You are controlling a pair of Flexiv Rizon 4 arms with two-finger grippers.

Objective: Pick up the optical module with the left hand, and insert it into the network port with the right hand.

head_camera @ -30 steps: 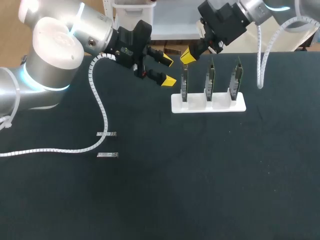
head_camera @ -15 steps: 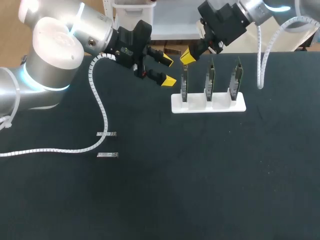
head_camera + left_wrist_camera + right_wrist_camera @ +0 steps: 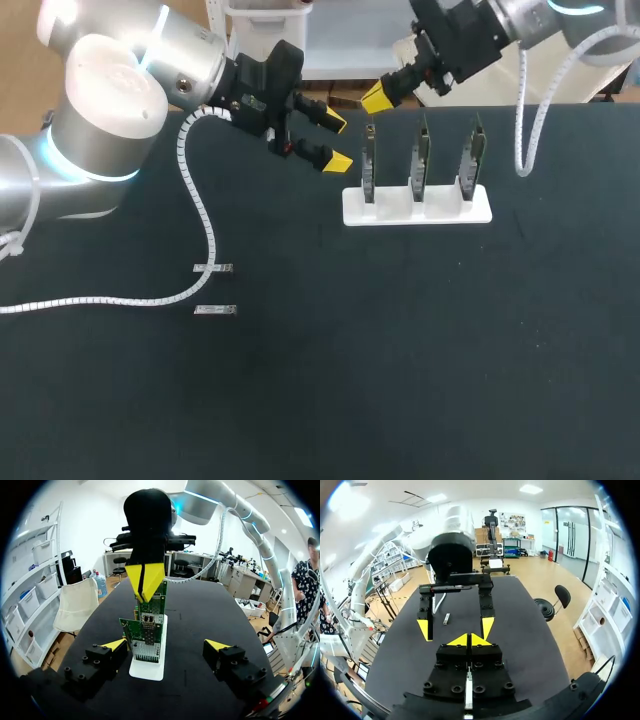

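Head view has the three circuit boards [image 3: 422, 160] edge-on in the white rack [image 3: 417, 210], so no ports are readable there. Left wrist view looks down the row: the nearest board only partly hides the other two, and ports show behind it too.

Right wrist view: pale strip [image 3: 468, 695] in the slit between the finger bases, can't tell what it is.

Right gripper [image 3: 375, 98]: tips pressed together, nothing visible between them. It hangs over the board nearest the left gripper; contact unclear.

Left gripper [image 3: 335, 141]: fingers wide apart, empty, above the table [image 3: 400, 350] beside the rack.

Optical module [image 3: 212, 268] and second optical module [image 3: 215, 311] lie flat on the table, well apart from both grippers.
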